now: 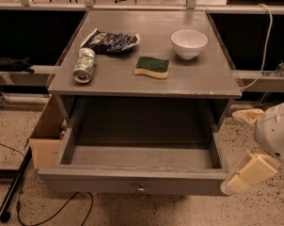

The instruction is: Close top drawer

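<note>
The top drawer (99, 181) is a wide grey drawer, pulled far out of the grey cabinet (146, 84) and empty inside. Its flat front panel faces me, with a small round metal knob (141, 189) at centre. My gripper (232, 150) is at the right, just beside the drawer's front right corner. It is open: one cream finger (247, 115) is level with the cabinet's right side and the other finger (249, 173) reaches the corner of the drawer front. It holds nothing.
On the cabinet top lie a crushed can (84, 65), a dark snack bag (110, 41), a green sponge (152, 66) and a white bowl (189, 44). A cardboard box (47, 136) stands left of the drawer. A black pole (14, 187) and cable lie on the floor.
</note>
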`<control>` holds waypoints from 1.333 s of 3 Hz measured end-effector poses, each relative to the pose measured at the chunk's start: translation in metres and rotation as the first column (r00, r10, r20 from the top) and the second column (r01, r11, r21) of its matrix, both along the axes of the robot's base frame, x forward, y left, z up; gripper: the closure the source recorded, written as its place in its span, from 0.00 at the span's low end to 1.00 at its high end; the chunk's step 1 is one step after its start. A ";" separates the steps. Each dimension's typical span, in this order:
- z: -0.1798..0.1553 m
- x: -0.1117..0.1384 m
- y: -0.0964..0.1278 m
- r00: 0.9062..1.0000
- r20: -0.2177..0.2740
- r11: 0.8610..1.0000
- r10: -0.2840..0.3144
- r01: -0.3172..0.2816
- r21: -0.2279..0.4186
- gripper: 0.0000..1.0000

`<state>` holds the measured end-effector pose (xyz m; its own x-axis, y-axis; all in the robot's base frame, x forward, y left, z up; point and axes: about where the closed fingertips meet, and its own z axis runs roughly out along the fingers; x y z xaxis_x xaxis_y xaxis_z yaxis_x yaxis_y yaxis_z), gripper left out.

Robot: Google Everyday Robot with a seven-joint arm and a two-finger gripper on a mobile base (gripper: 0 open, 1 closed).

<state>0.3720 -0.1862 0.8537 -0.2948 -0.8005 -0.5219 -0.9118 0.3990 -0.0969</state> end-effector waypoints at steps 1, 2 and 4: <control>-0.036 -0.019 0.004 0.998 -0.066 0.999 -0.015 0.017 0.033 0.19; -0.061 -0.033 0.010 0.994 -0.112 0.999 -0.010 0.015 0.049 0.42; -0.097 -0.043 0.027 0.984 -0.179 0.999 0.019 -0.012 0.040 0.89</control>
